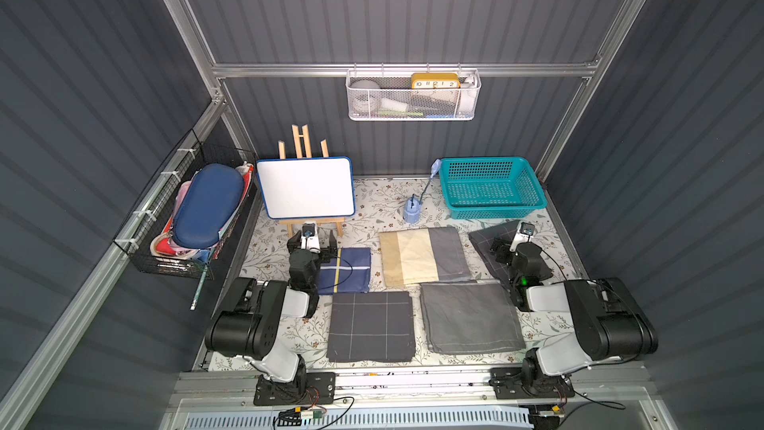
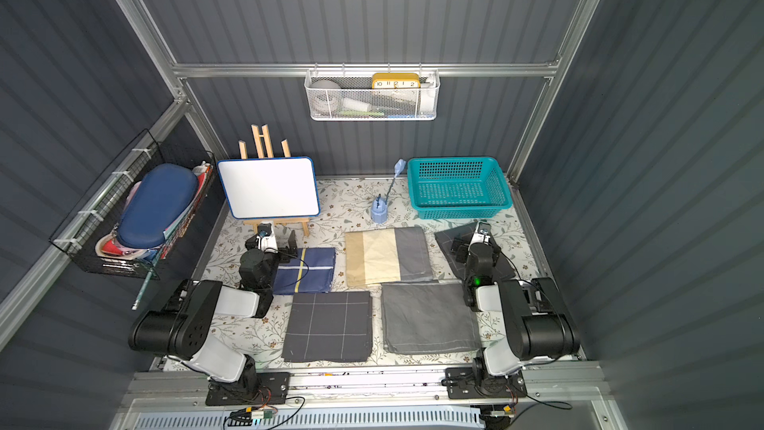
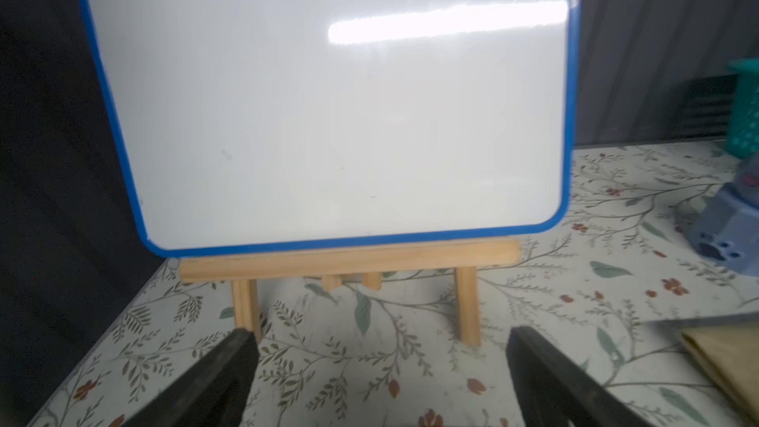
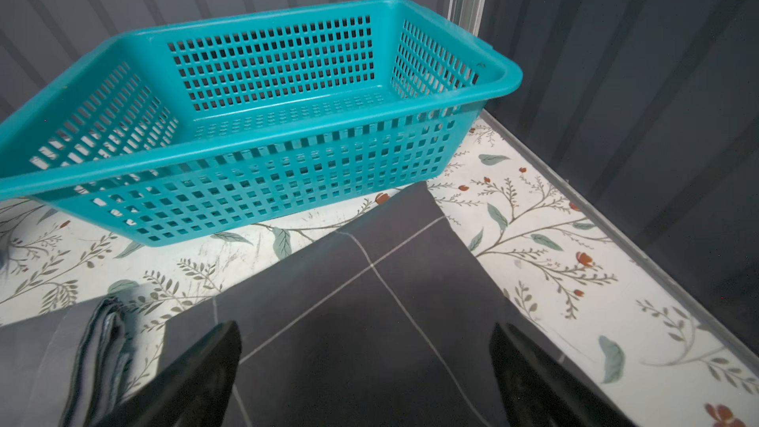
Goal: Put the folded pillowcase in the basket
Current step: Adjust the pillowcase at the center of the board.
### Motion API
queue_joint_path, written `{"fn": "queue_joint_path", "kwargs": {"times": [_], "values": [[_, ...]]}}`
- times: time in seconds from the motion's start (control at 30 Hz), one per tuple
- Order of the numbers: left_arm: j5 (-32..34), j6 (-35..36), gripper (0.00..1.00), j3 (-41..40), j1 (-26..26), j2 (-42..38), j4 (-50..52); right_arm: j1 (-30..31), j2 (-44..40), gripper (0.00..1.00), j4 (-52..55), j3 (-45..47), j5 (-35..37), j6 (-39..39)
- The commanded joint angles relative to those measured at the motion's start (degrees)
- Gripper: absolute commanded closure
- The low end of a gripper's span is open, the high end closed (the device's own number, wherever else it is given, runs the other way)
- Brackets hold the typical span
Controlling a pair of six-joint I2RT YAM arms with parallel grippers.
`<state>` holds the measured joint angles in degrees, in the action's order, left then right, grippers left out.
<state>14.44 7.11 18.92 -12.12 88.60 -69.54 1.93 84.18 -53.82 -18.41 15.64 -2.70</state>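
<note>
**Item: my right claw** [image 4: 365,329]. Jaws spread wide, nothing held. It hangs over the dark checked pillowcase [image 4: 369,281] and faces the basket, probably so that the carry is short.

**Item: dark checked pillowcase.** Folded flat on the floral worktop [image 1: 372,208], with one corner close to the basket's near wall; it is not inside. I judge this the piece to move because it lies nearest, but that is a guess, since four others lie ready.

**Item: teal basket** [image 1: 494,212]. Empty and upright in the far right corner of the worktop. Its top is open for a drop from above.

**Item: other folded pieces.** Laid out flat side by side, presumably so each can be taken singly:
- navy striped pillowcase [image 1: 351,270]
- beige-and-grey pillowcase [image 1: 421,256]
- second dark checked pillowcase [image 1: 371,326]
- plain grey pillowcase [image 1: 469,316]

**Item: my left claw** [image 3: 380,338]. Jaws wide, empty. It faces the whiteboard [image 3: 328,117] on its wooden easel [image 3: 349,258], well apart from the right arm's path.
</note>
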Motion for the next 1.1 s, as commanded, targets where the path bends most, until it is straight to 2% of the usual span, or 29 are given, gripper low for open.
{"fn": "queue_joint_path", "kwargs": {"times": [0.0, 0.07, 0.17, 0.3, 0.5, 0.63, 0.7, 0.8, 0.93, 1.07], "values": [[6.7, 2.5, 0.00, 1.2, -3.7, -9.0, 7.0, 0.4, -11.0, 0.01, 11.6, -2.0, -1.1, 1.1], [5.1, -0.9, 0.00, 2.2, -4.0, -15.3, 12.9, 0.4, -19.4, 0.01, 24.9, -5.9, -3.2, -0.8], [2.5, -8.6, 0.00, 3.7, -4.1, -24.7, 19.9, 0.6, -27.3, 0.01, 34.1, -9.4, -7.1, -3.0], [-0.6, -20.5, 0.00, 11.0, -4.1, -32.4, 36.7, 0.6, -35.1, 0.01, 47.1, -14.8, -5.9, -14.4], [-1.7, -30.9, 0.00, 20.2, -4.1, -36.5, 59.4, 0.2, -38.2, 0.01, 74.9, -26.6, 1.8, -29.1], [-3.6, -34.9, 0.00, 20.7, -4.1, -39.5, 65.3, -0.5, -39.2, 0.01, 77.4, -26.5, -3.8, -30.1], [-2.2, -39.9, 0.00, 20.8, -4.0, -40.2, 69.0, -0.5, -38.1, 0.01, 79.1, -27.1, -5.0, -29.8], [-9.8, -37.0, 0.00, 22.1, -4.0, -38.4, 69.0, -0.6, -33.4, 0.01, 82.9, -29.3, -5.0, -28.7], [-18.1, -35.7, 0.00, 28.3, -4.1, -29.2, 72.0, -0.5, -24.5, 0.01, 84.7, -31.2, -4.7, -27.2], [-29.2, -38.9, 0.00, 30.6, -4.8, -19.6, 70.2, -0.7, -12.7, 0.01, 86.5, -33.5, -4.5, -27.8]]}}
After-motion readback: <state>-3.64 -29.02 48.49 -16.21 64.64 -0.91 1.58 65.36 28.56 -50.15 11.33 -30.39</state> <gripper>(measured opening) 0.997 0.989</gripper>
